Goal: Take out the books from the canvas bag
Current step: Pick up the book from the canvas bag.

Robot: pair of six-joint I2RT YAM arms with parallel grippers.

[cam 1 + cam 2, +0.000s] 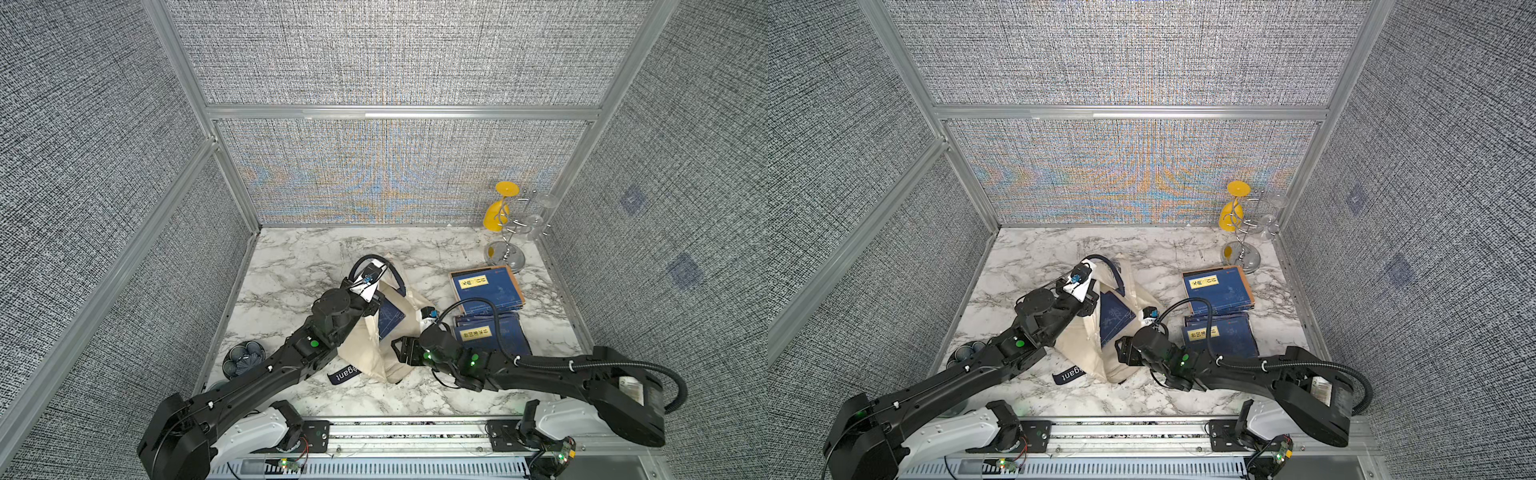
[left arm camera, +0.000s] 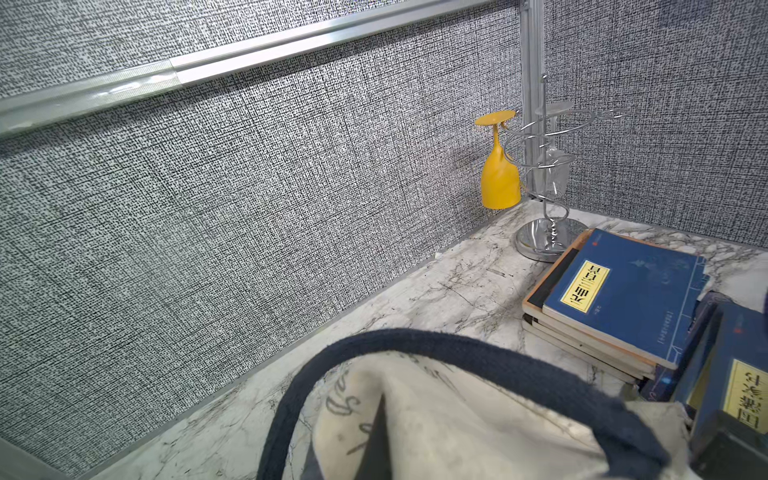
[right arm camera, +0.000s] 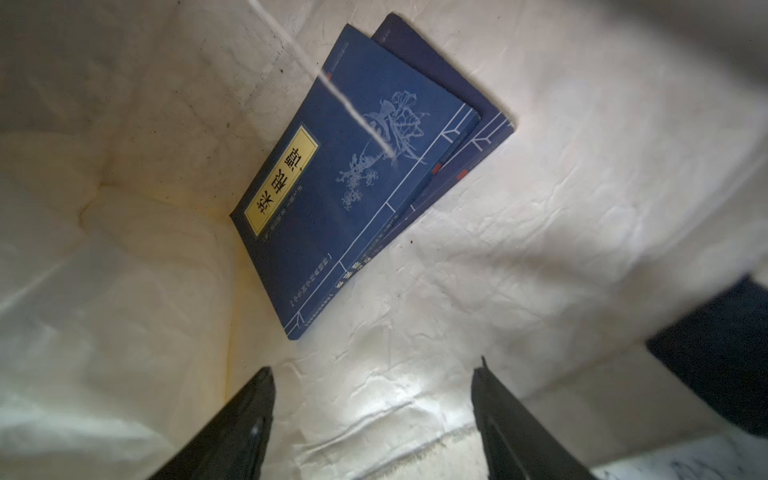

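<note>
Between both arms the canvas bag (image 1: 1077, 343) lies crumpled, books (image 1: 1225, 286) stacked nearby; left jaws apparently pinch its rim.

Table (image 1: 291, 266): white marble-pattern top with grey veining. Far right corner: chrome wire rack (image 1: 506, 255), upright on a round base. A yellow glass (image 1: 496, 216) hangs inverted from it, and a clear glass (image 1: 540, 220) hangs on the wall side. Near left edge: dark patterned bowl (image 1: 243, 358), partly hidden. Enclosure: grey woven walls (image 1: 395, 54) on three sides, set in an aluminium frame (image 1: 403, 112).

navy books (image 3: 353, 199) — cream canvas bag (image 1: 365, 353)
</note>
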